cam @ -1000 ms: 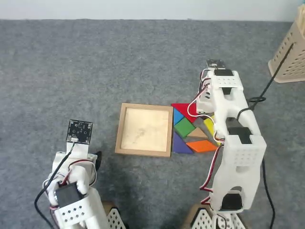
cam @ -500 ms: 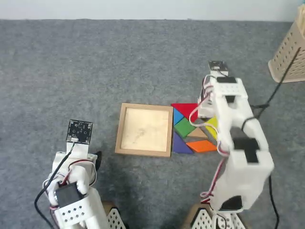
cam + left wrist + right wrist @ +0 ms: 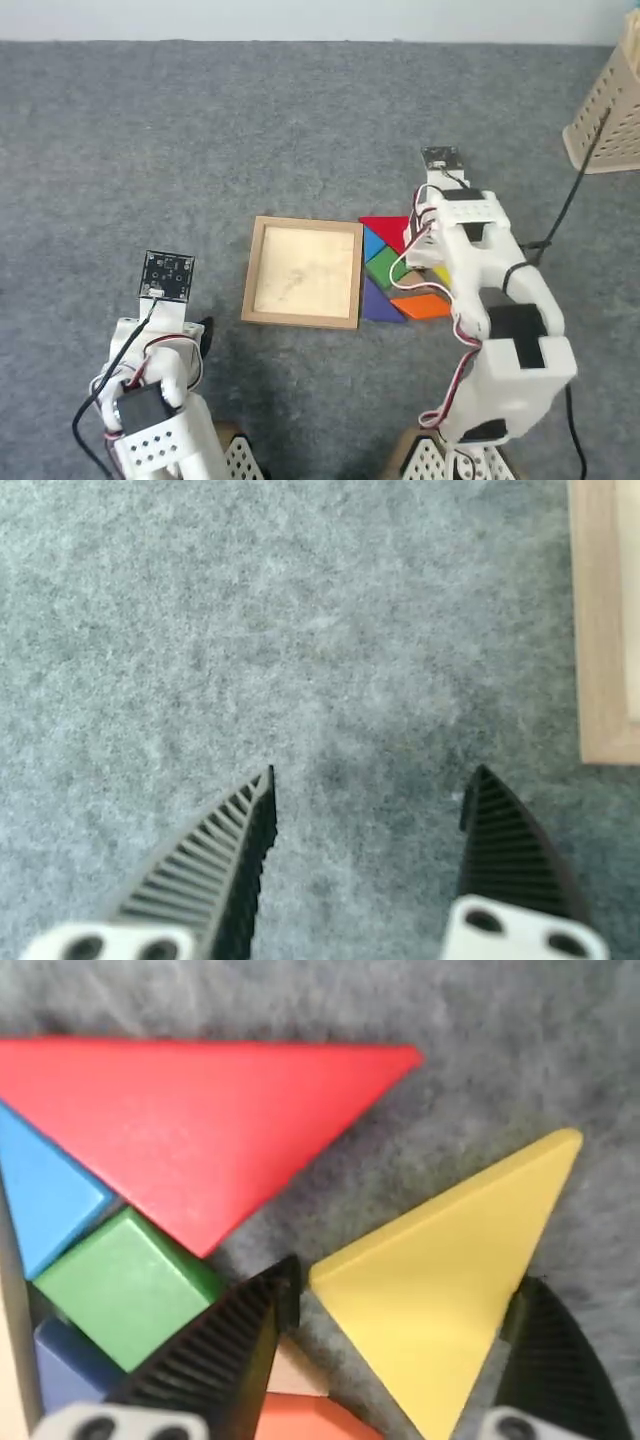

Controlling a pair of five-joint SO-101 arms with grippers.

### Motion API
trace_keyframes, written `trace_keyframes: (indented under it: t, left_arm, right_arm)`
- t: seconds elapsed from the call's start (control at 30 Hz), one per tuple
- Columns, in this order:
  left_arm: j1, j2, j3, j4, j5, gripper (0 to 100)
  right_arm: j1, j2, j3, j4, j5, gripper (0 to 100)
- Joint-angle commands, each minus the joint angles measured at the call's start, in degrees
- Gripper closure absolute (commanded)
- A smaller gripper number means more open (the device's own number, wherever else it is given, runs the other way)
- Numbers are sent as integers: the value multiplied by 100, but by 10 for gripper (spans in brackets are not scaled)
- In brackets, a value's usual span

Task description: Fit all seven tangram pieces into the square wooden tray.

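Note:
The square wooden tray [image 3: 252, 280] lies empty at the middle of the grey carpet. Right beside it sit the tangram pieces: red triangle [image 3: 381, 226], blue piece [image 3: 372, 244], green square [image 3: 384, 268], purple triangle [image 3: 377, 301], orange piece [image 3: 425, 306] and a tan piece [image 3: 409, 279]. My right gripper [image 3: 408, 1286] hangs low over them, open, with its fingers on either side of the yellow triangle [image 3: 450, 1250]; the red triangle [image 3: 190, 1120] and green square [image 3: 125, 1285] lie just beyond. My left gripper [image 3: 375, 775] is open over bare carpet, near the tray's edge [image 3: 600, 630].
A beige slatted basket [image 3: 610, 100] stands at the far right edge. The right arm [image 3: 495, 300] covers part of the piece cluster. Open carpet stretches behind and to the left of the tray.
The right arm swung slightly left and nearer, bringing its gripper down around the yellow triangle. The left arm, tray and other pieces have stayed put.

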Motion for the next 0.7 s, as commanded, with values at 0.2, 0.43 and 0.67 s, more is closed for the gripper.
trace_keyframes:
  t: [0.2, 0.43, 0.67]
  left_arm:
    - [-26, -88, -48, 18, -53, 720]
    - [-26, -88, -48, 18, -53, 720]
    - [-26, -88, -48, 18, -53, 720]
  right_arm:
    - [-13, 163, -527, 163, 44, 735]
    - [-13, 163, -545, -4, -343, 782]
    - [13, 110, -519, 22, -360, 824]
